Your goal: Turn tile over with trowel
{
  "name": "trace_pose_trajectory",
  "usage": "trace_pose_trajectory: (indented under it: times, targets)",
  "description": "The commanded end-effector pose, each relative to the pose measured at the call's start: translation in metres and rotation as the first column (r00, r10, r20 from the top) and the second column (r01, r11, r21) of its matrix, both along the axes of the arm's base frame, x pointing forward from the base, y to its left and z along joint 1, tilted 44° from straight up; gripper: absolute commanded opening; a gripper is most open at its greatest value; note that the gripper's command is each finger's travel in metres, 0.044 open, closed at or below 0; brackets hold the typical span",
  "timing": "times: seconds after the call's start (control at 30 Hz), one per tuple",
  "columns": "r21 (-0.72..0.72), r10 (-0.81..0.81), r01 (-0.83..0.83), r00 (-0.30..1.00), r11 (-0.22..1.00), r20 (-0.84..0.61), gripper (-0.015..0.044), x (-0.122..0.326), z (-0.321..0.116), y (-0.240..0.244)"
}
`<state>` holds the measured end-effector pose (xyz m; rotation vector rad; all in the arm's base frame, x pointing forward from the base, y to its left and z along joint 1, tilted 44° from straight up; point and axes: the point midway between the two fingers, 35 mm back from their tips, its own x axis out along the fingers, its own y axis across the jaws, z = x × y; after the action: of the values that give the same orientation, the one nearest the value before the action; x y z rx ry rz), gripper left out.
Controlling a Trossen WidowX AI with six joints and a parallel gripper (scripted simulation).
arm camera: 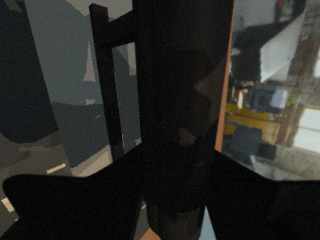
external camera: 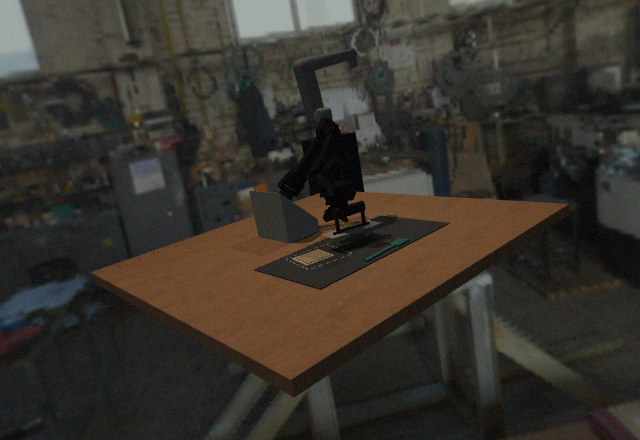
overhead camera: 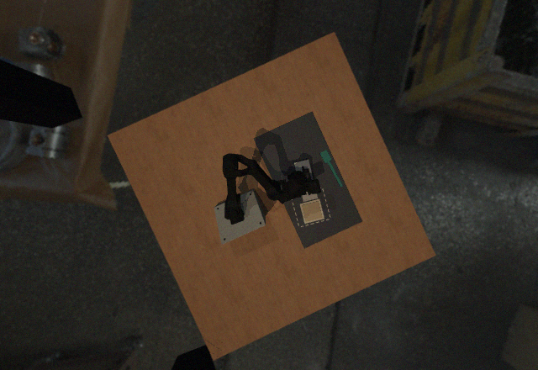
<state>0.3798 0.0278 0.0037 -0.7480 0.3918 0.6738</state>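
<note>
Inside the dashed outline (overhead camera: pixel 329 209) (external camera: pixel 293 264) on the dark mat (overhead camera: pixel 334 216) (external camera: pixel 323 277), the tile (overhead camera: pixel 312 211) (external camera: pixel 312 256) lies flat, a tan square with a paler border facing up. Seen from the exterior, it is left of the tool (overhead camera: pixel 303 181) (external camera: pixel 345 212) (arm camera: pixel 177 160) and nearer, clear of its fingers. The tool is pinching the small trowel (overhead camera: pixel 309 197) (external camera: pixel 334 234) (arm camera: pixel 177 75) by its dark handle, with the pale blade low over the mat. One end of the blade comes right up to the tile; whether they touch, I cannot tell. A shadow falls across the mat under and around the tool.

On the right part of the mat lies a green spatula (overhead camera: pixel 333 169) (external camera: pixel 386 249), apart from both tile and trowel, its broad head toward the far end. Farther out, left of the mat, the black arm (overhead camera: pixel 256 172) (external camera: pixel 310 161) rises from a grey sloped block (overhead camera: pixel 256 224) (external camera: pixel 271 220). Mat and block both rest on the brown wooden surface (overhead camera: pixel 208 270) (external camera: pixel 248 316).
</note>
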Motion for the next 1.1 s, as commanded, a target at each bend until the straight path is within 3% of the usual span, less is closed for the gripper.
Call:
trace_pose_trajectory:
  times: [0.0, 0.33, 1.07]
  targets:
    - [-0.002, -0.013, 0.013, 1.000, 1.000, 0.017, 0.0000, 0.007, 0.026, 0.002]
    - [-0.001, -0.007, 0.007, 1.000, 1.000, 0.011, 0.0000, 0.003, 0.069, 0.015]
    - [-0.001, -0.007, 0.007, 1.000, 1.000, 0.011, 0.0000, 0.003, 0.070, 0.015]
